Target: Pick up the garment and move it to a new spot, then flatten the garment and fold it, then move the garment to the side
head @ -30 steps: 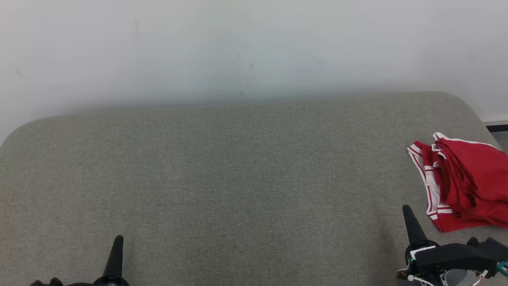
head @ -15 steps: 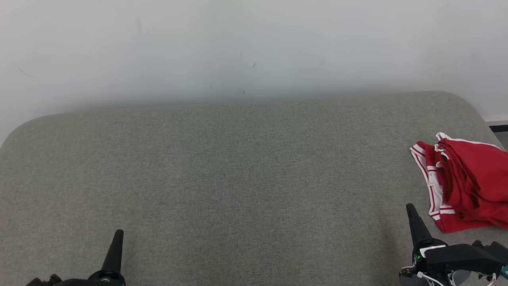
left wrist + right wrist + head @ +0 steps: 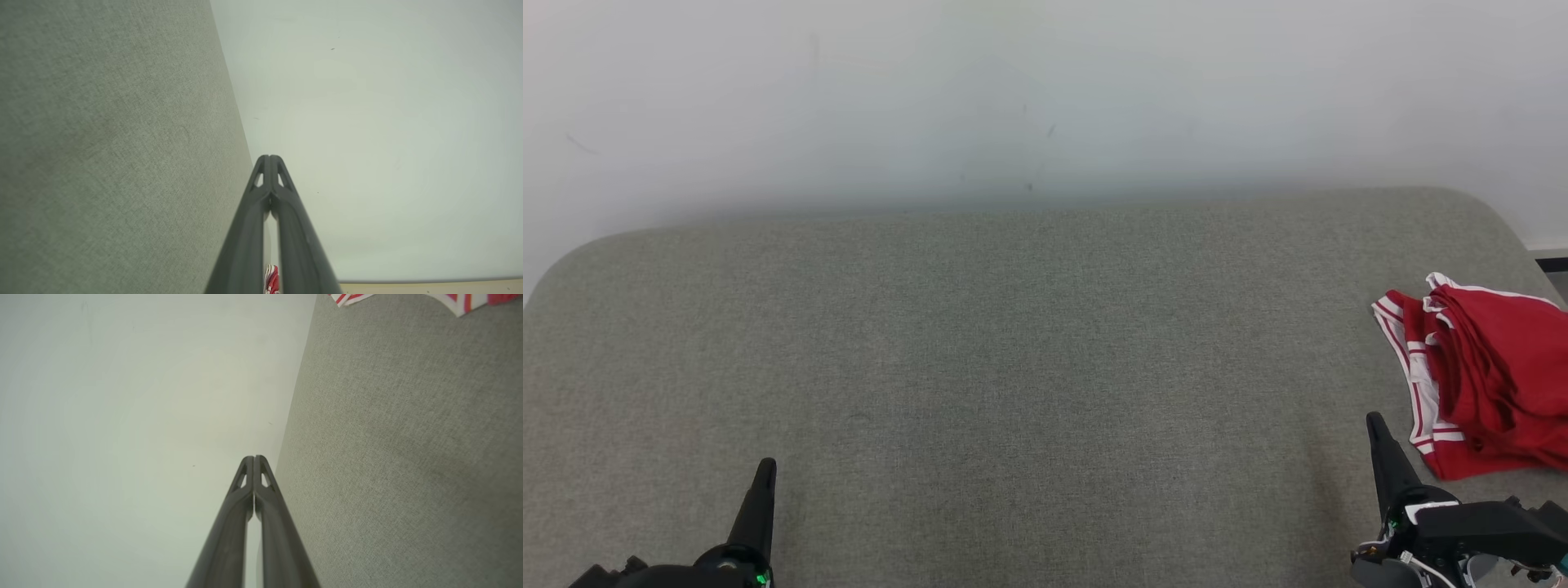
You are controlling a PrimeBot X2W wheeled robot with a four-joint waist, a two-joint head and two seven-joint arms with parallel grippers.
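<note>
**Red Garment Bunched at Table's Right Side as Both Grippers Stand Closed and Empty**

A red garment [image 3: 1494,376] with white-striped trim lies crumpled in a heap on the far right side of a grey fabric-covered table [image 3: 1013,343], running off the right edge of the head view. The right gripper [image 3: 1374,420] stands at the lower right of that view, near the garment's closest striped corner but not touching it. Its dark fingers point toward the pale wall [image 3: 1045,98] behind the table. The left gripper [image 3: 765,467] stands at the lower left, well apart from the garment and pointing the same way.

Both sets of jaws are pressed together with nothing between them. In the left wrist view the fingers meet at their tips against the line where table and wall meet, and a sliver of red-and-white cloth shows low down through the narrow gap between the fingers. In the right wrist view the tips also touch, and the garment's striped hem lies on the grey fabric at that view's top edge.
</note>
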